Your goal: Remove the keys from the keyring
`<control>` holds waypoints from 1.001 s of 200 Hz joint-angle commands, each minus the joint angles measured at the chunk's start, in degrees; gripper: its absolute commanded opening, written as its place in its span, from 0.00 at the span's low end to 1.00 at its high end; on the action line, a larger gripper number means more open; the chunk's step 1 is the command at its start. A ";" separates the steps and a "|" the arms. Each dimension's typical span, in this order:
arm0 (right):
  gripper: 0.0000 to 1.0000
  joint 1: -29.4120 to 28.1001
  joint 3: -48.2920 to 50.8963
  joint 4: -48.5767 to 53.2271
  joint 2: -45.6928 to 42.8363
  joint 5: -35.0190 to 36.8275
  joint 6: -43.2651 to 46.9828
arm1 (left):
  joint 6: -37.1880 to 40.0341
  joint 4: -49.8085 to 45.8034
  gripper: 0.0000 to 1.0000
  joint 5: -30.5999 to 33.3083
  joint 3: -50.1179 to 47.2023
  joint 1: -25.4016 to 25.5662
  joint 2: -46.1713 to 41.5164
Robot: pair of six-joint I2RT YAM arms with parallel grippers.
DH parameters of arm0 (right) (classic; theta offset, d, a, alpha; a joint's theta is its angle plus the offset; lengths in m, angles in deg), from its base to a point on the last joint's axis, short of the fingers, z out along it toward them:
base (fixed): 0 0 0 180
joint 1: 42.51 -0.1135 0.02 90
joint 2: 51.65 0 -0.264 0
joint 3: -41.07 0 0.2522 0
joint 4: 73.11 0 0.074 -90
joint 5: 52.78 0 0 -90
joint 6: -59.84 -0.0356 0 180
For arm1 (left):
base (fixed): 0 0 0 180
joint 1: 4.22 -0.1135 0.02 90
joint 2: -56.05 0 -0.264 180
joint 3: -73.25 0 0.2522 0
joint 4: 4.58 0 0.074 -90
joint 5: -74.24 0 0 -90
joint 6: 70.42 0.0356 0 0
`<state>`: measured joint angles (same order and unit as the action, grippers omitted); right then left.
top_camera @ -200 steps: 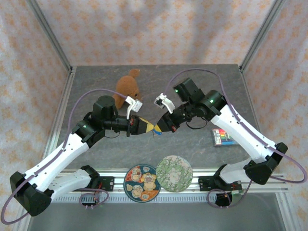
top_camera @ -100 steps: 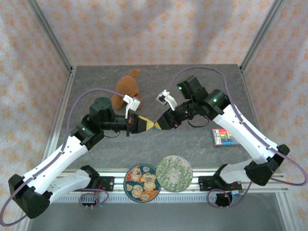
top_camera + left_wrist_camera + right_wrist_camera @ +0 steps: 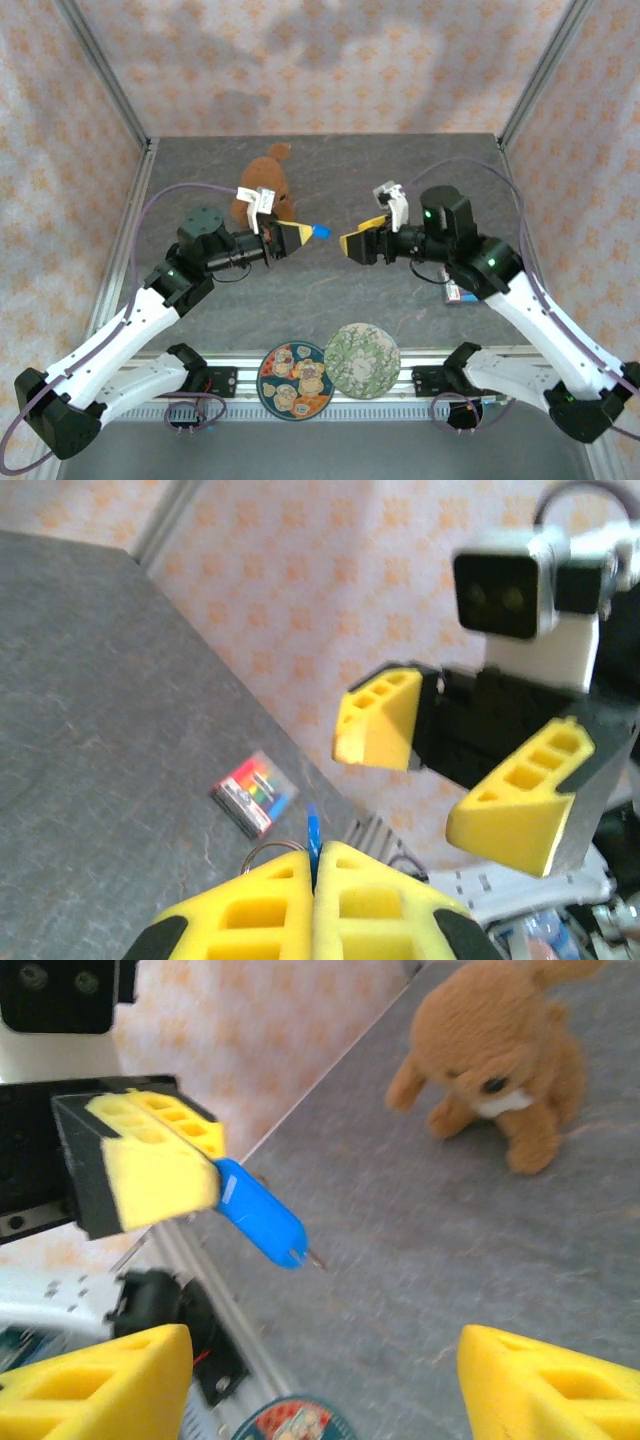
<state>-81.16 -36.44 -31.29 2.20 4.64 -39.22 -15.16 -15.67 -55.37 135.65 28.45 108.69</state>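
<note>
Blue key (image 3: 320,232) sticks out from the left claw (image 3: 302,233), which is clamped tight on it; the right claw (image 3: 353,236) faces it, spread wide and holding nothing (a clear gap lies between them). From the left wrist, the ring (image 3: 262,852) peeks beside the closed pads (image 3: 250,910). From the right wrist, the key juts out over the table (image 3: 480,1260).

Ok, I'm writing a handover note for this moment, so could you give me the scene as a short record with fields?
left gripper: shut on the blue key tag, held off the table
right gripper: open, facing the tag, not touching it
keyring: metal loop showing beside the left gripper's pads
on table: plush toy, coloured pack
near edge: two round coasters
</note>
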 commanded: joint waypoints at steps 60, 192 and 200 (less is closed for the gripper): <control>0.90 0.24 25.77 -38.32 -10.87 23.63 -0.59 | -8.73 7.33 0.00 9.51 4.81 0.57 4.53; 0.89 -0.52 32.62 -81.51 2.61 0.41 -2.19 | -20.38 18.27 0.00 5.97 6.40 0.91 6.07; 0.89 -0.57 32.63 -82.78 3.66 1.01 -1.74 | -20.63 18.58 0.00 5.70 6.39 1.00 6.16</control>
<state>-81.12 -6.51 -96.89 3.46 6.02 -42.13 -33.55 -1.96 -47.48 139.91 28.82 114.71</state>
